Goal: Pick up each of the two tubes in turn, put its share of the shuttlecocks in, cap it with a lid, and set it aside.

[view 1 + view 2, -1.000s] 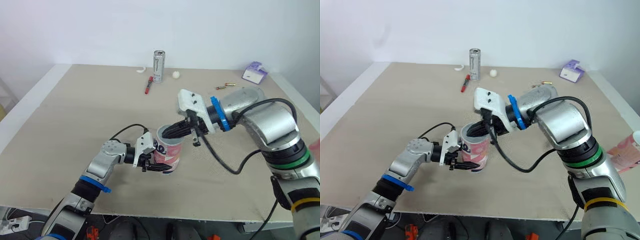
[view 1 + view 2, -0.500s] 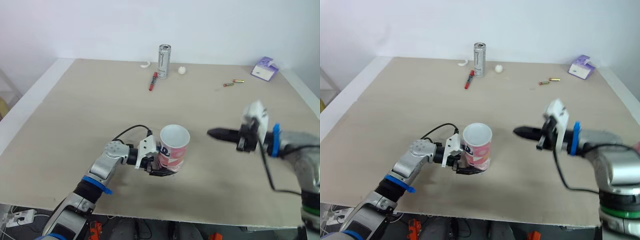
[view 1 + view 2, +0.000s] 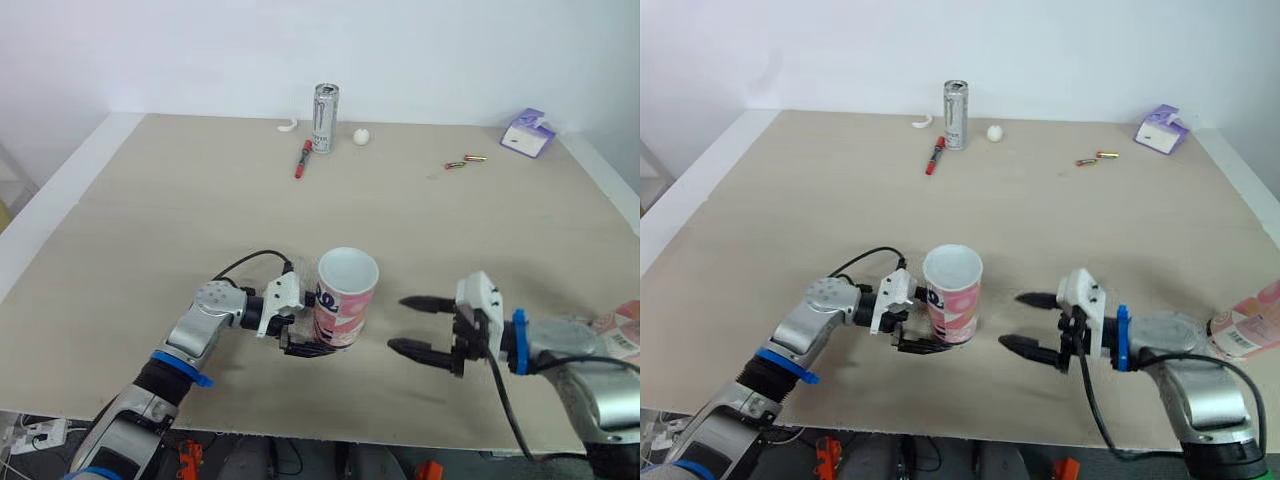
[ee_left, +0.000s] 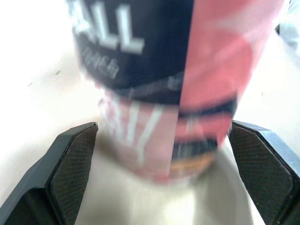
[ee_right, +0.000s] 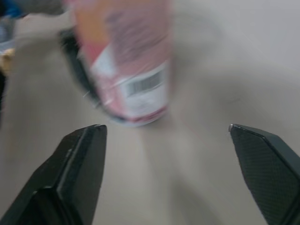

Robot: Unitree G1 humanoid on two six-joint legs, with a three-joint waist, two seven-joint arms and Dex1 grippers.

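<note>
Standing upright toward 6 o'clock on the surface (image 3: 180, 200), the pink tube (image 3: 345, 300) is clamped at its base by the jaws of the left gripper (image 3: 302, 340); at its 3 o'clock the right gripper (image 3: 400, 323) hovers, jaws apart.

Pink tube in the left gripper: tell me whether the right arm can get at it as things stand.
Probably yes. The right gripper, jaws open, points at the upright tube across bare table. The left gripper grips it low from the opposite side, leaving the near side free.
</note>
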